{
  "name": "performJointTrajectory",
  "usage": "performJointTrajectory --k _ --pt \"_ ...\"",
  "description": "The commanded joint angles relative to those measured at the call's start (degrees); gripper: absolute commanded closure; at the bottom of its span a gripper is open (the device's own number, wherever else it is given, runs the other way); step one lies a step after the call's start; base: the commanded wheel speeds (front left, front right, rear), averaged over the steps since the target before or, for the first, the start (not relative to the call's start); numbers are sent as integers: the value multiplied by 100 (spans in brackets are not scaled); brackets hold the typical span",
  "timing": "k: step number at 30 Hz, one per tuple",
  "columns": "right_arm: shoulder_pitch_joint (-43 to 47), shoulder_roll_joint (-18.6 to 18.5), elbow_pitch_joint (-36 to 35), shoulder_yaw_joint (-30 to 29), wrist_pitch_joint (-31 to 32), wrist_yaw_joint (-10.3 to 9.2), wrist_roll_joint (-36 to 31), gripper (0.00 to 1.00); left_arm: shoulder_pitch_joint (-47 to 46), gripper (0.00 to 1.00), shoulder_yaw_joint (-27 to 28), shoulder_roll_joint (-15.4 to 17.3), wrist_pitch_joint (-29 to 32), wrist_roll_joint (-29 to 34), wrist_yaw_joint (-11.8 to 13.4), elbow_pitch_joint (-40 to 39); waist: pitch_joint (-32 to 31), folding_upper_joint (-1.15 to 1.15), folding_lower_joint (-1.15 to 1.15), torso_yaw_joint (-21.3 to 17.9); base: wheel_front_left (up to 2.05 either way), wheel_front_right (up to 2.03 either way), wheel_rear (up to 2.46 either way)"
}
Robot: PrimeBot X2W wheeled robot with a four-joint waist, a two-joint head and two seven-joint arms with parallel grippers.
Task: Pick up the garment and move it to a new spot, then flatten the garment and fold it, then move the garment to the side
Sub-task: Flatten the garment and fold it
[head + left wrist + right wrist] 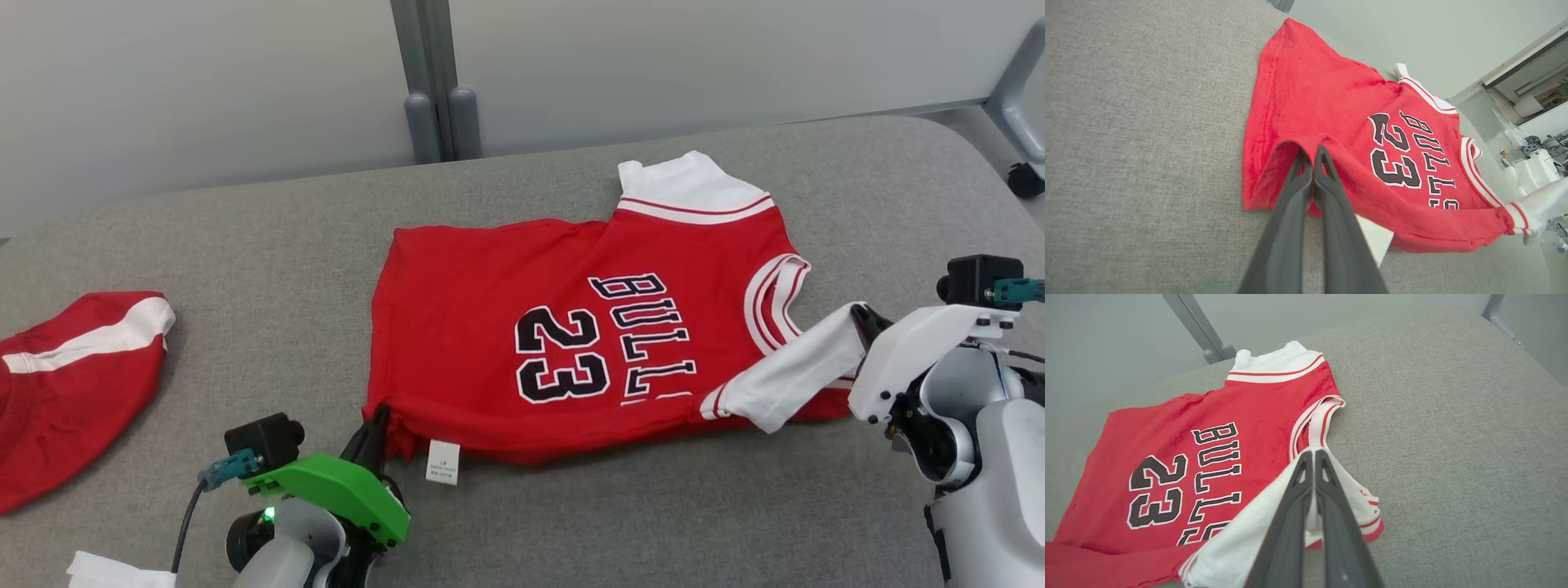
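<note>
While lying mostly flat on grey woven bench (pixel 571 523), soft red jersey (pixel 506 327) is pinched at hem corner by closed left gripper (pixel 377 426), white sleeve (pixel 788 371) by closed right gripper (pixel 864 318).

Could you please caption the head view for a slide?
Left gripper pinches the red Bulls jersey at its hem, right gripper at its white sleeve.

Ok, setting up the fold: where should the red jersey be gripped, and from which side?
The jersey lies flat, sideways. Come from the near side: left hand on the hem corner, right hand on the white sleeve, the near edge's two ends.
</note>
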Motion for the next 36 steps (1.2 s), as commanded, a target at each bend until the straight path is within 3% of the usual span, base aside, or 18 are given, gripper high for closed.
performJointTrajectory --k 1,19,20,21,22,31,36 --pt "-147 37 134 -10 -151 -1 -56 100 -138 100 12 -4 -54 38 52 95 62 0 0 23 0 0 0" --pt "-1178 309 1586 -551 -1138 -2 -526 100 -676 100 -52 -220 -258 155 52 948 262 0 0 163 0 0 0" --pt "-1243 330 1664 -605 -1221 -2 -498 53 -697 76 -60 -236 -249 163 50 991 274 0 0 171 0 0 0" --pt "-1293 353 1699 -623 -1312 -2 -479 0 -715 15 -62 -247 -273 171 57 1017 283 0 0 178 0 0 0" --pt "-1356 384 1759 -632 -1400 -2 -434 0 -742 0 -65 -267 -304 163 54 1054 291 0 0 186 0 0 0" --pt "-1487 430 1779 -395 -2381 -2 -19 0 -766 0 46 -267 -712 208 32 1193 208 0 0 234 0 0 0" --pt "-1194 227 1718 -248 -2347 -2 189 0 -475 0 79 -177 -886 346 67 1116 52 0 0 221 0 0 0"
